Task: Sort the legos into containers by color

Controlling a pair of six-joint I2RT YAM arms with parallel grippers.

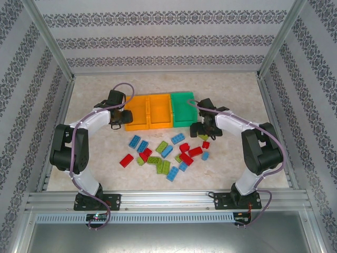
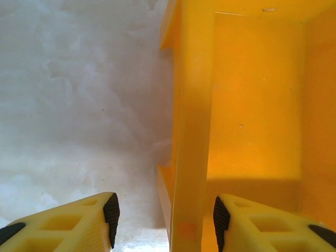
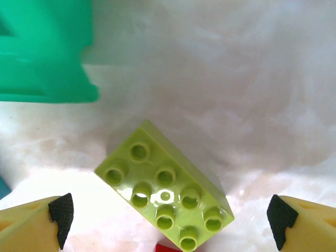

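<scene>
Marbled tabletop (image 1: 231, 95); left gripper (image 2: 164, 220), jaws apart, astride orange bin (image 2: 257, 105) wall; right gripper (image 3: 168, 215) likewise over lime brick (image 3: 163, 191)

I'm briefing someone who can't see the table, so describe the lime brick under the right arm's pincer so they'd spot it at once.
Find the green bin, rightmost of three bins at the table's back. Just in front of its near right corner, the right pincer hovers open over a lime brick, lying flat, studs up. It is the lime brick closest to that bin.
</scene>
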